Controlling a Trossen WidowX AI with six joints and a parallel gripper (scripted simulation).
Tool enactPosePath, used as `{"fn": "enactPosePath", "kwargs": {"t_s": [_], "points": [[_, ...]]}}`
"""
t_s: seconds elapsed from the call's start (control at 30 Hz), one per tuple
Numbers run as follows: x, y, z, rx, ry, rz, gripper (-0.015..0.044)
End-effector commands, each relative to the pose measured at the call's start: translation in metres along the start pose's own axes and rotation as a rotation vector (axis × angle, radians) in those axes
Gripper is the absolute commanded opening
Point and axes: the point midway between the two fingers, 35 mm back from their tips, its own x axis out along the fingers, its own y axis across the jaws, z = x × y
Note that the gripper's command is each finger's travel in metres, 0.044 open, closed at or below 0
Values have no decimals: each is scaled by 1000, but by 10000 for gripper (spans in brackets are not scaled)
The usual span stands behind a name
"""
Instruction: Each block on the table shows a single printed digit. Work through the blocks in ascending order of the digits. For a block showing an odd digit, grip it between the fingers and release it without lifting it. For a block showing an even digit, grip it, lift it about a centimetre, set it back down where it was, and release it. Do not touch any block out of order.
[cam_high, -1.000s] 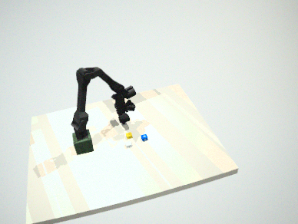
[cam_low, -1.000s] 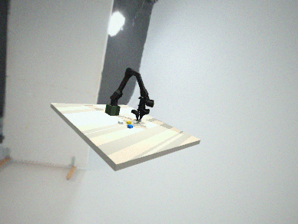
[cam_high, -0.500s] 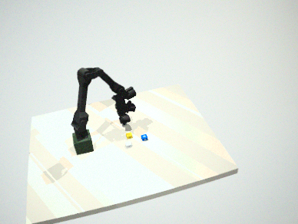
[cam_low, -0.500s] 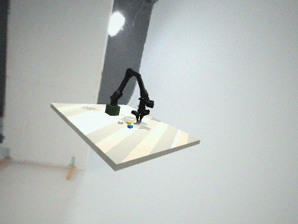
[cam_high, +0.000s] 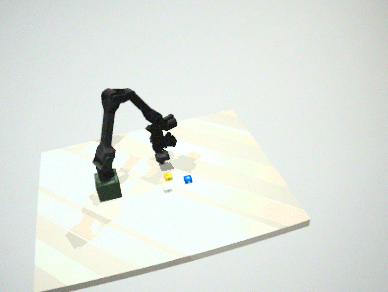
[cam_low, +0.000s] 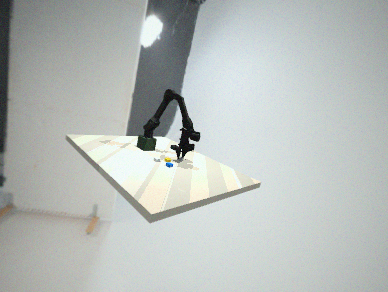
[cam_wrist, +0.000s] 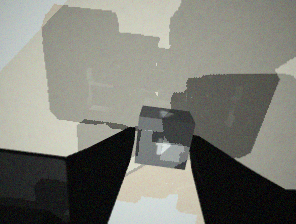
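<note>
A dark grey block (cam_wrist: 172, 131) stands on the table between the fingertips in the wrist view; its pale digit looks like a 4, partly lost in glare and shadow. My gripper (cam_high: 162, 160) (cam_low: 179, 158) (cam_wrist: 162, 137) is down around it, fingers slightly parted, with only a very narrow gap at the block's sides. A yellow block (cam_high: 168, 176) (cam_low: 168, 160) is nearest to the gripper. A blue block (cam_high: 188, 179) (cam_low: 169, 165) and a white block (cam_high: 167, 189) (cam_low: 157, 160) lie close by. Their digits are too small to read.
The arm's dark green base (cam_high: 108, 186) (cam_low: 146, 143) stands on the pale striped table (cam_high: 225, 200) (cam_low: 131, 175). The yellow, blue and white blocks form a small cluster beside the gripper. Arm shadows cover the table around the grey block.
</note>
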Motion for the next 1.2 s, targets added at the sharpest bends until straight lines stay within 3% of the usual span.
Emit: {"fn": "enactPosePath", "kwargs": {"t_s": [0.0, 0.17, 0.3, 0.43, 0.6, 0.67, 0.8, 0.97, 1.17], "points": [[0, 0, 0, 3, -1, 1, 278], [0, 0, 0, 3, -1, 1, 400], [-2, 0, 0, 3, -1, 1, 400], [-36, 0, 0, 3, -1, 1, 400], [-36, 0, 0, 3, -1, 1, 400], [-49, 1, 2, 2, -3, 1, 348], [-114, 1, 1, 3, -2, 1, 242], [-117, 0, 1, 3, -2, 1, 120], [-117, 0, 1, 3, -2, 1, 120]]}}
